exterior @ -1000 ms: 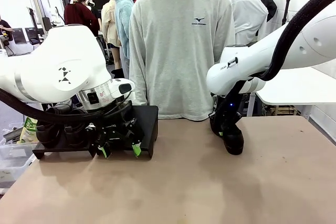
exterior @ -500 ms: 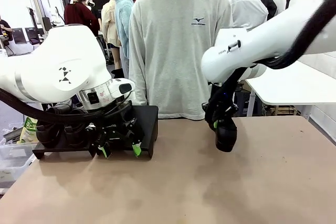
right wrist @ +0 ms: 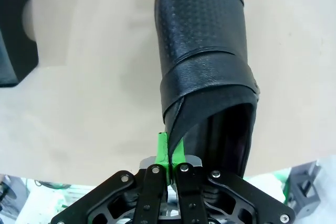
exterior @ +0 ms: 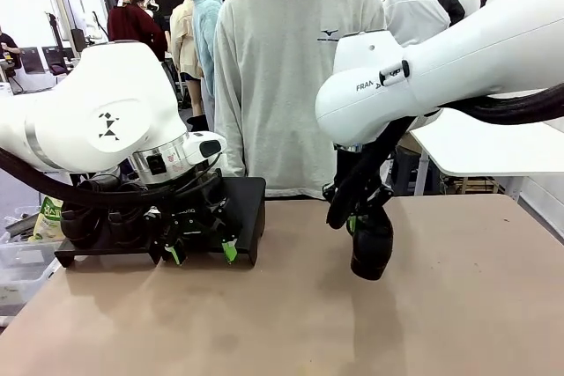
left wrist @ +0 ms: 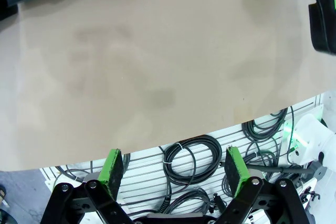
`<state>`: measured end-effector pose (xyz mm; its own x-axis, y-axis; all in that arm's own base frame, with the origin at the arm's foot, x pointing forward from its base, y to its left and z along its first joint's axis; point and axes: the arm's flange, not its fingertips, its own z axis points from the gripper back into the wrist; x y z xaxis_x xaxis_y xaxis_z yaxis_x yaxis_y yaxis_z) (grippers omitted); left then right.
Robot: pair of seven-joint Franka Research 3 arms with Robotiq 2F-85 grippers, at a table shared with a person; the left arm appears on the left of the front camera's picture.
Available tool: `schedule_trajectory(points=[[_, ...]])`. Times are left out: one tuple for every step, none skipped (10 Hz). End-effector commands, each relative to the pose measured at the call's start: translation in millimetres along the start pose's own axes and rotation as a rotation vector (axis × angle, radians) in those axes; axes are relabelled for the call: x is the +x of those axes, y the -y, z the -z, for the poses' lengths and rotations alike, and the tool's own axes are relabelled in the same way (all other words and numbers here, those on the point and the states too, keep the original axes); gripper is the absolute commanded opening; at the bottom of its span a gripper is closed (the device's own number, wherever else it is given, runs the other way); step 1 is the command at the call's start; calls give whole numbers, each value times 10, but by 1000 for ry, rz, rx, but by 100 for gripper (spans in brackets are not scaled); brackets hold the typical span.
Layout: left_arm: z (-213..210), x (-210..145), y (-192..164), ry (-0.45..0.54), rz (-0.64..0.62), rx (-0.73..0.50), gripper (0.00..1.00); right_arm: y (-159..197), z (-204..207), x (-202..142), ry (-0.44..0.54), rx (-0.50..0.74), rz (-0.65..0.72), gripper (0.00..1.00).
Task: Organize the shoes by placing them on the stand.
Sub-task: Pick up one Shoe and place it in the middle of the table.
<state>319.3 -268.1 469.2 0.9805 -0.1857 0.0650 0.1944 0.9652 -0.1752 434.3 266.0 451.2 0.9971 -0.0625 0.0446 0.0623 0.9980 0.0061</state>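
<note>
Shoe (exterior: 371, 248): pinched at its collar by right gripper (right wrist: 169, 157), hanging toe-down above table (exterior: 441, 305) middle, mid-carry. Stand (exterior: 247, 209): at table's left edge. Left gripper (exterior: 202, 252): wide, empty, before stand. Next, likely: lower shoe, set it on table near middle.

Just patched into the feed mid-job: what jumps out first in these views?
The right gripper, shut on the collar of a black shoe, holds it toe-down over the middle of the table. At the table's left, the left gripper hangs open in front of the black stand. A person in a grey sweatshirt stands across the table.
</note>
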Motion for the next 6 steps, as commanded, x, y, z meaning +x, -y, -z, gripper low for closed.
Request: schedule_trajectory(points=[[-9, 9, -10, 1, 1, -1, 100, 66, 10, 217, 14, 33, -4, 0], [-9, 9, -10, 1, 1, -1, 100, 0, 0, 0, 0, 0, 0, 0], [-9, 9, -10, 1, 1, -1, 100, -159, 135, -113, 9, -86, 99, 0], [-9, 9, -10, 1, 1, -1, 100, -338, 51, -313, 77, -240, 180, 0], [-9, 9, -10, 1, 1, -1, 100, -471, -45, -532, 134, -345, 238, 0], [-9, 9, -10, 1, 1, -1, 100, -549, -56, -745, 160, -389, 257, 0]])
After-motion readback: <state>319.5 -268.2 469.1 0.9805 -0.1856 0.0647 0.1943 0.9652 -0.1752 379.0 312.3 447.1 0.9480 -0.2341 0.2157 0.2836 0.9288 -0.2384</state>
